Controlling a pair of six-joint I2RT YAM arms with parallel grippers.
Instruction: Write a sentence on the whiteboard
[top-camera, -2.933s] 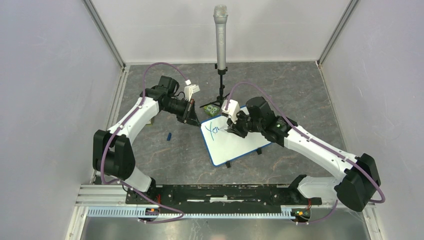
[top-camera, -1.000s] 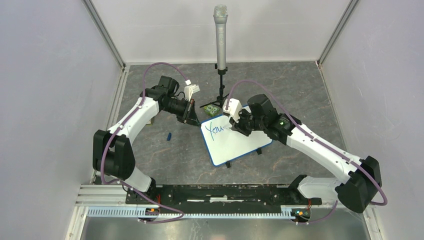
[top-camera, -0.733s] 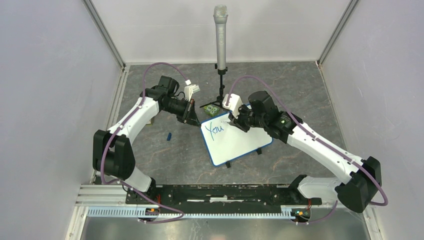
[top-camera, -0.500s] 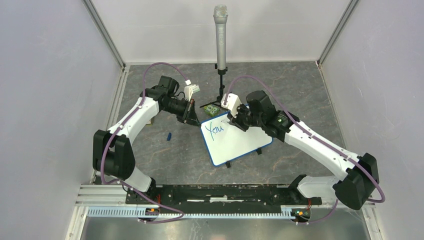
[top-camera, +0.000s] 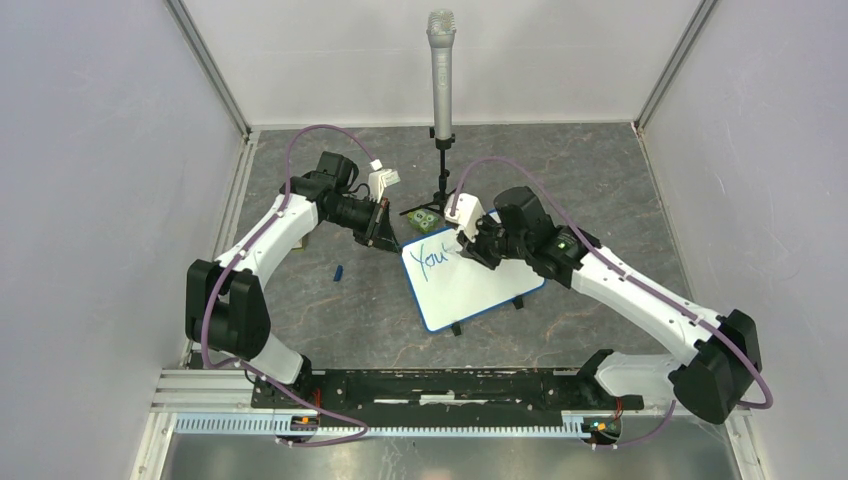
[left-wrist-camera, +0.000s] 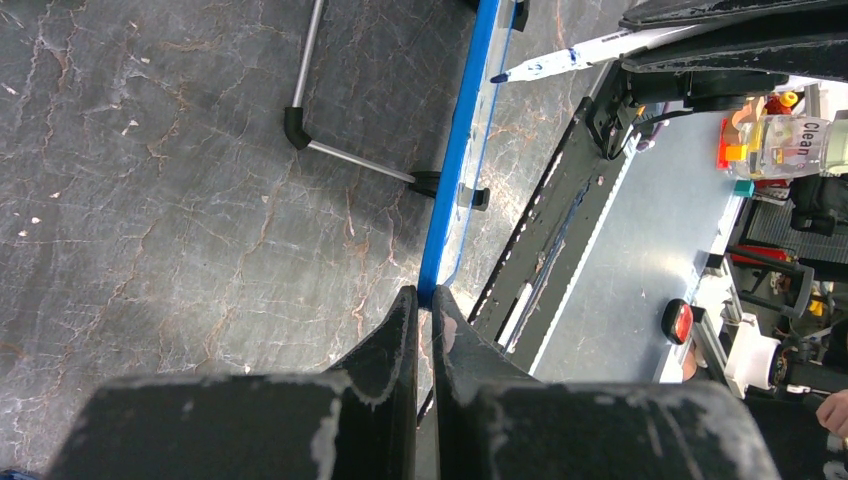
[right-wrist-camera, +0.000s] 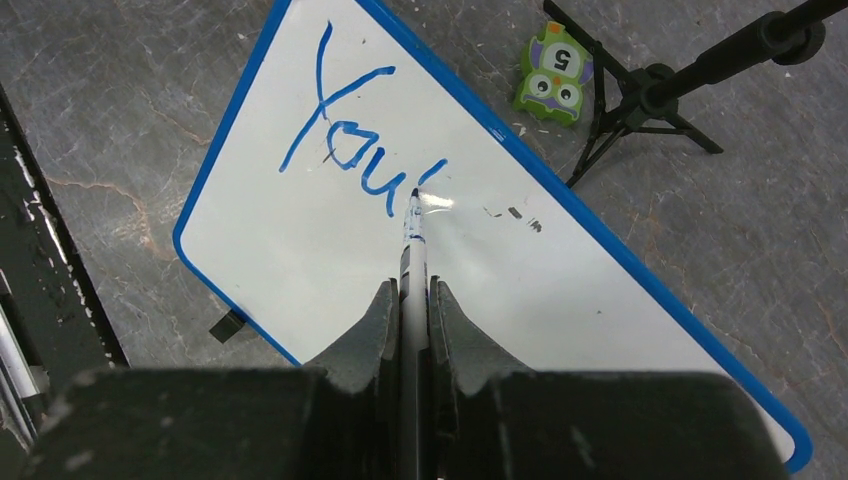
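Since a second ago, a short stroke has appeared after "You" in the sentence (right-wrist-camera: 345, 150), near the whiteboard's (top-camera: 470, 292) far edge. The right gripper (right-wrist-camera: 413, 290) pinches a marker (right-wrist-camera: 412, 240), its tip touching the whiteboard beside that stroke. The left gripper (left-wrist-camera: 425, 295) is clamped narrow on the whiteboard's blue edge.

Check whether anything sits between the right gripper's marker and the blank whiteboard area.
Nothing visible. The right gripper holds the marker with its tip at the whiteboard just past the sentence; the white ahead shows only faint smudges. The left gripper grips the board's edge.
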